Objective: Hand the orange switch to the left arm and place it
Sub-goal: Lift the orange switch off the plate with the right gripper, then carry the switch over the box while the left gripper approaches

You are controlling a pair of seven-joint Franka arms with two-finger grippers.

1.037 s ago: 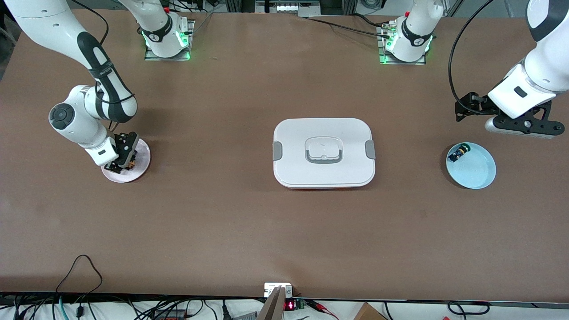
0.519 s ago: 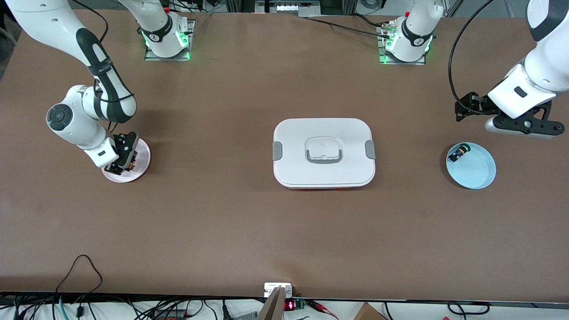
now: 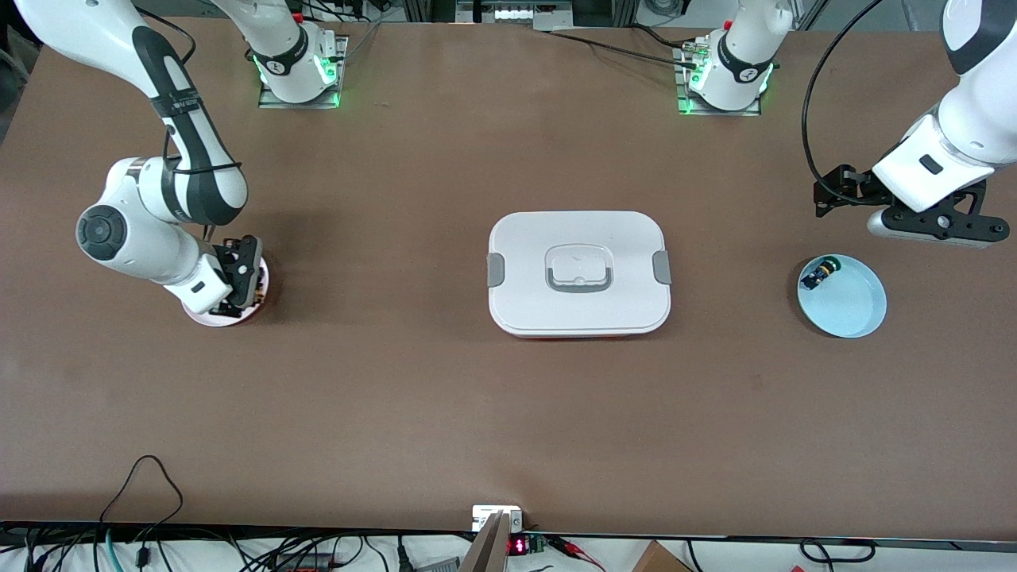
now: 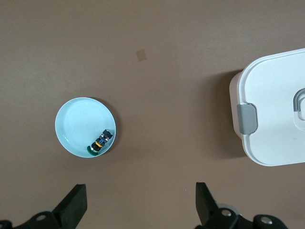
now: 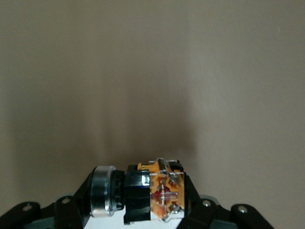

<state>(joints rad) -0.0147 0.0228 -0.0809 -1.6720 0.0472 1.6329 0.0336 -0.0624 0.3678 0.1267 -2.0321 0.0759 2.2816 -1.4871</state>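
- Orange switch [image 5: 155, 198] sits clenched in the right tool [image 3: 242, 287], just over the pink plate [image 3: 260, 295] at the right arm's end of the desk [image 3: 397, 397].
- One white box [image 3: 579, 272] fills mid-desk, between both plates.
- Left tool [image 4: 138, 207] waits, released, over the desk beside the one blue plate [image 3: 846, 300], which holds a second switch [image 3: 819, 274].
- Two plates, two switches.

Right wrist view: I see the right gripper [image 5: 143, 202] clamped on the orange switch [image 5: 152, 195]. The switch lies sideways between the fingers, its silver-ringed round end at one side and its orange terminal block at the other. Plain brown table surface [image 5: 152, 71] fills the background.
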